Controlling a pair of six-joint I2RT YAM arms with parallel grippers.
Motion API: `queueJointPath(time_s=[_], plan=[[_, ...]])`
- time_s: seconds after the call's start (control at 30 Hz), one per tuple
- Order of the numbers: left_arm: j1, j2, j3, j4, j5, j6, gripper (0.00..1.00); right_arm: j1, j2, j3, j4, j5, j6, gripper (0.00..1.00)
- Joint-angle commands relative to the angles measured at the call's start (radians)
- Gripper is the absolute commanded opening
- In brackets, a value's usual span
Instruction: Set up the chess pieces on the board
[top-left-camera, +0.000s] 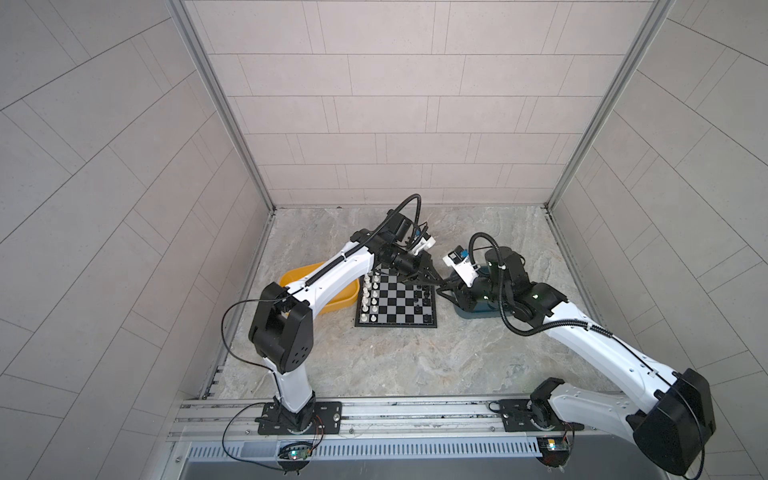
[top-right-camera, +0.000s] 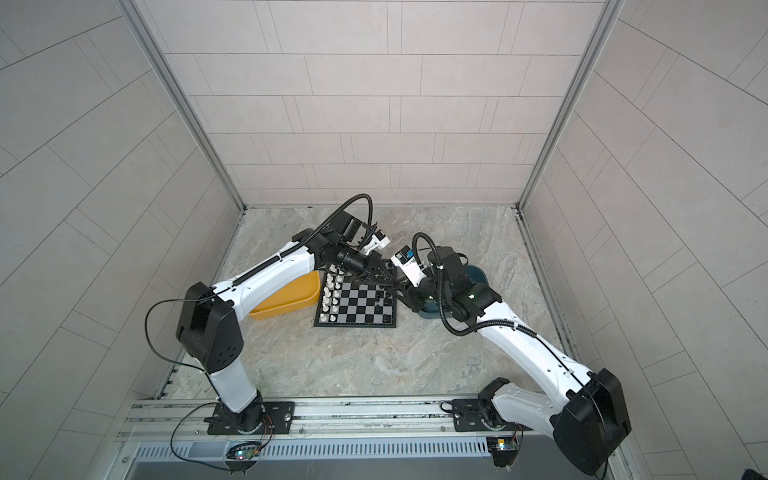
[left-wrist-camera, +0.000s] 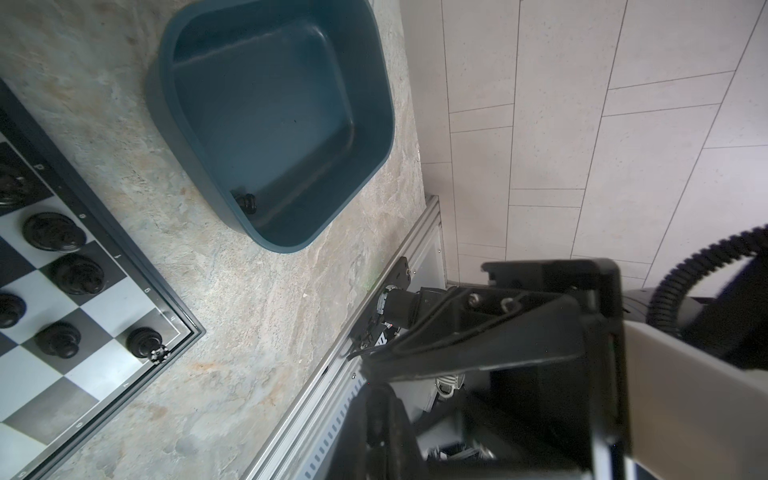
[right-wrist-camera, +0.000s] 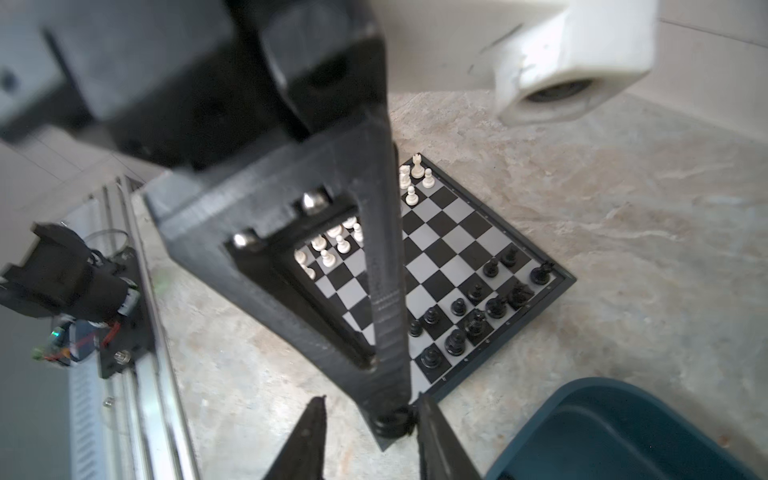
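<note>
The board (top-left-camera: 395, 307) (top-right-camera: 353, 309) lies mid-table, with white chess pieces (top-left-camera: 368, 297) in its left columns and black ones (top-left-camera: 422, 297) on its right side. Both grippers meet by the middle of the board's right edge. My left gripper (top-left-camera: 432, 283) reaches across, and in the right wrist view its tips are shut on a black chess piece (right-wrist-camera: 392, 422). My right gripper (right-wrist-camera: 372, 399) stands open around that piece, one finger close beside it. In the left wrist view my left gripper (left-wrist-camera: 382, 432) is a dark blur and the piece it holds is hidden.
A yellow tray (top-left-camera: 332, 305) sits left of the board under the left arm. A dark teal tray (left-wrist-camera: 270, 124) (top-left-camera: 473, 313) sits right of it, under the right arm, with one black piece (left-wrist-camera: 246, 202) in a corner. An aluminium rail (top-left-camera: 374, 411) runs along the front.
</note>
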Motion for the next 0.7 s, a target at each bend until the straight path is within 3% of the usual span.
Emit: queueJointPath(time_s=[0.0, 0.13, 0.27, 0.47, 0.67], plan=[[-0.008, -0.069, -0.040, -0.069, -0.153, 0.068, 0.00, 0.003, -0.082, 0.047, -0.094, 0.090, 0.067, 0.72], [-0.050, -0.170, -0.136, -0.162, -0.443, 0.155, 0.00, -0.048, -0.158, 0.039, -0.205, 0.212, 0.170, 0.96], [-0.140, -0.216, -0.228, -0.174, -0.654, 0.177, 0.00, -0.131, -0.216, 0.006, -0.222, 0.222, 0.276, 0.99], [-0.229, -0.141, -0.246, -0.123, -0.792, 0.155, 0.00, -0.227, -0.242, -0.073, -0.178, 0.171, 0.344, 0.99], [-0.252, -0.032, -0.212, -0.086, -0.803, 0.143, 0.00, -0.239, -0.287, -0.112, -0.176, 0.157, 0.337, 0.99]])
